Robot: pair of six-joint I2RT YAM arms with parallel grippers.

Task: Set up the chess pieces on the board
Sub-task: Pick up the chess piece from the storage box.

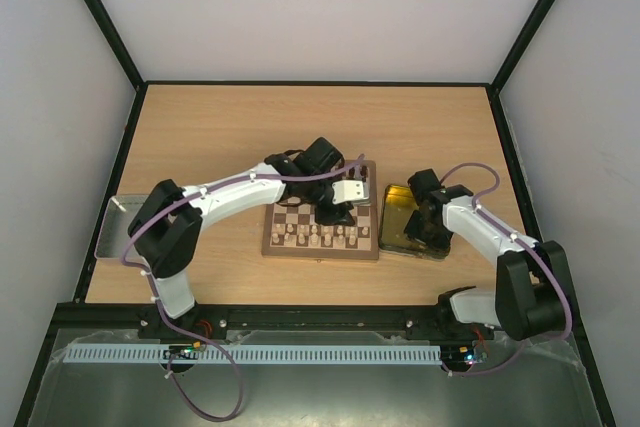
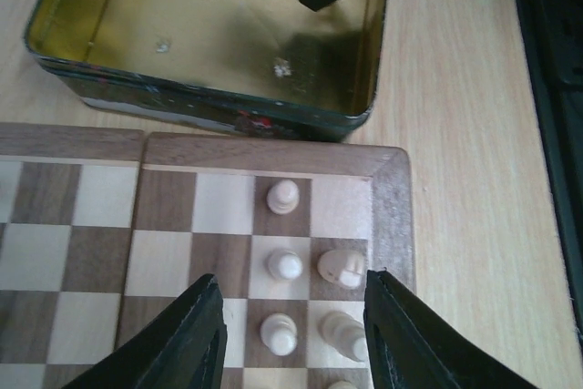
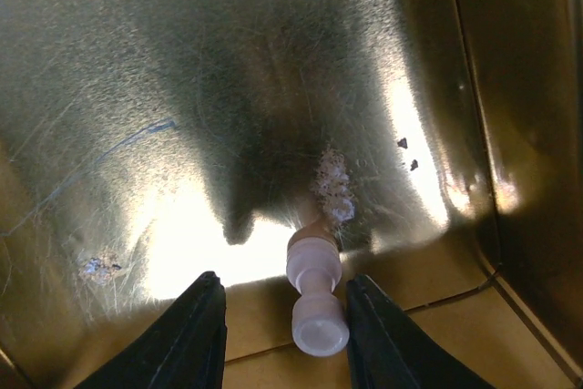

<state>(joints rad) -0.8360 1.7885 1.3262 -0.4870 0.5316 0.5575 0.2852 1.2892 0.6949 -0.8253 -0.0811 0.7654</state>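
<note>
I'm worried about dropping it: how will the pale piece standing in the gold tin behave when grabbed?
The piece stands upright, round-bodied, so it will probably tip if nudged. The tin floor looks smooth and shiny, so it may slide. Small between the open fingers of the right gripper, it is likely light and might pop from an off-centre pinch.

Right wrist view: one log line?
right claw open around pale cream chess piece in shiny gold tray | left claw open over checked wooden chessboard
</note>
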